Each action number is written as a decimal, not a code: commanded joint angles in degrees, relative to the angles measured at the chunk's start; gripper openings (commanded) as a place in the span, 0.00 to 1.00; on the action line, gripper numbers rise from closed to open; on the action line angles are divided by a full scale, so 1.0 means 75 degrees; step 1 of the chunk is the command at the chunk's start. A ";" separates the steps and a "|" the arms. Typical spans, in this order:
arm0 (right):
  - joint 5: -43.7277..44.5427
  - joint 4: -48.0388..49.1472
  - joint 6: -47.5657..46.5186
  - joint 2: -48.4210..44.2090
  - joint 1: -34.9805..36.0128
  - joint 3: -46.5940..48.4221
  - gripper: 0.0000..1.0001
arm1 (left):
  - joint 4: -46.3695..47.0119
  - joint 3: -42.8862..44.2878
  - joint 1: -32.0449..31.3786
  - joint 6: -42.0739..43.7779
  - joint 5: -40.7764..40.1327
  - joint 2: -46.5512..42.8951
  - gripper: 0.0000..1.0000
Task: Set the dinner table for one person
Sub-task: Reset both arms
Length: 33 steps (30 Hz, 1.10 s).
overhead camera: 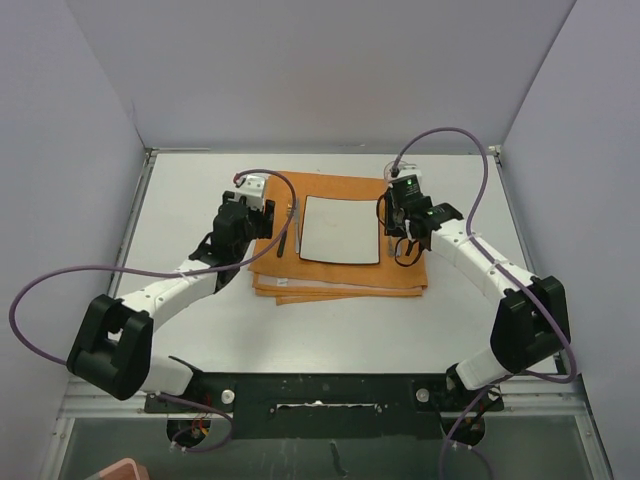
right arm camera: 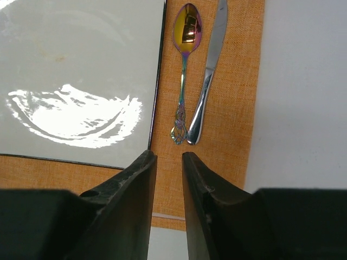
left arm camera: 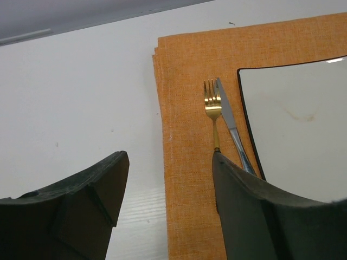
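Table (overhead camera: 200, 330) spans the view under both arms, orange cloth (overhead camera: 340, 278) at its middle, white plate (overhead camera: 340, 230) on the cloth. Fork (left arm camera: 213, 105) and left knife (left arm camera: 230, 124) lie side by side left of the plate, spoon (right arm camera: 184, 65) and right knife (right arm camera: 209, 76) on its right. Left gripper (left arm camera: 169, 162) wide apart, empty. Right gripper (right arm camera: 168, 160) only a narrow gap, empty.

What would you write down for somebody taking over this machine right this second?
The left hand is open and empty above the left edge of the cloth. The right hand is empty, open only a crack, above its right side.
The cloth lies on the table, white plate on it; fork and knife left of the plate, spoon and second knife right.
Done: cloth, plate and cutlery laid.
Left: probably only pulling both arms back; a clear glass stands at the cloth's far right corner.
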 commanded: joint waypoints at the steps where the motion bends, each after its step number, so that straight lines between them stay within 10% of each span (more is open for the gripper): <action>1: 0.0161 0.0026 -0.0028 -0.0310 -0.0049 -0.0061 0.30 | 0.0059 0.0282 -0.0004 -0.0325 0.0309 0.0242 0.65; 19: 0.0321 -0.0168 -0.0211 -0.0631 -0.0072 -0.0170 0.28 | 0.0177 0.2028 0.0082 -0.2414 0.1853 0.2321 0.51; 26: 0.0426 -0.0026 -0.0265 -0.0829 -0.0139 -0.0433 0.00 | -0.1028 0.2521 0.0094 -0.2214 0.1874 0.2156 0.02; 33: 0.0828 0.0672 -0.0207 -0.1488 -0.0185 -0.1431 0.00 | -0.1887 0.1514 0.0069 -0.1494 0.0701 0.0614 0.03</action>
